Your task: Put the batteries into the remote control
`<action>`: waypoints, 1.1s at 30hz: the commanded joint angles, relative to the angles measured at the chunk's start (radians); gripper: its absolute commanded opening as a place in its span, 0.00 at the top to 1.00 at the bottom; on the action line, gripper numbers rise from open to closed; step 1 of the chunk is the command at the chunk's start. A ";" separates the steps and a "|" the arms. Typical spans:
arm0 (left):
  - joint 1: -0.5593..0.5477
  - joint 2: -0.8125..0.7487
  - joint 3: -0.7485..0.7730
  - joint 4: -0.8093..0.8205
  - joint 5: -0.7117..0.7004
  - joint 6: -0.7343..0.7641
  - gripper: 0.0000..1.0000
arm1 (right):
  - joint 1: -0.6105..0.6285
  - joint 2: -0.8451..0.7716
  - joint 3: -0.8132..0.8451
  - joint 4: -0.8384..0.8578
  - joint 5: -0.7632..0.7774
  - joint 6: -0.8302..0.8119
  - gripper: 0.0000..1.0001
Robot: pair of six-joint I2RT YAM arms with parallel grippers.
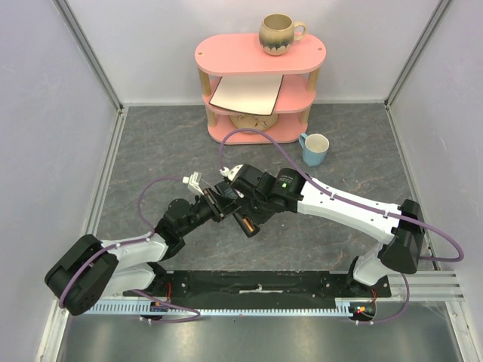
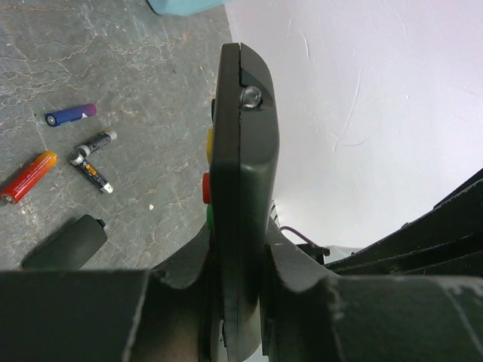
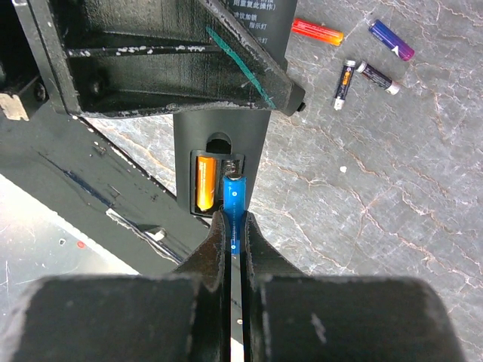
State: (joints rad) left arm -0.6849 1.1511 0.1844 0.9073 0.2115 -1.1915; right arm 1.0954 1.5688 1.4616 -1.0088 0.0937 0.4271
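The right pincer (image 3: 232, 226) is clamping the blue battery (image 3: 232, 197), its long axis lining up with the empty slot (image 3: 237, 163) just ahead, beside the orange battery (image 3: 204, 181), in the remote control (image 3: 253, 139) that the left pincer (image 2: 240, 286) is gripping above the middle of the worktop (image 3: 392, 188)

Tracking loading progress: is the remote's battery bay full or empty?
Half full: one orange battery sits in the open bay; the right tool holds a blue battery at the other slot.
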 commanded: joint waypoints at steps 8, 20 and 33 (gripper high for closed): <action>-0.004 -0.053 0.029 0.050 -0.024 -0.013 0.98 | -0.002 -0.027 -0.021 0.004 -0.049 -0.007 1.00; -0.004 -0.080 0.020 0.058 -0.017 -0.014 0.98 | -0.002 -0.027 -0.043 0.003 -0.012 -0.002 1.00; -0.010 -0.056 -0.020 0.206 0.089 -0.059 0.98 | -0.002 0.025 0.020 -0.005 0.067 -0.019 1.00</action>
State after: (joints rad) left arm -0.6849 1.1015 0.1669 0.9501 0.1909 -1.1915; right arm 1.1015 1.5707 1.4307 -1.0008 0.0765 0.4343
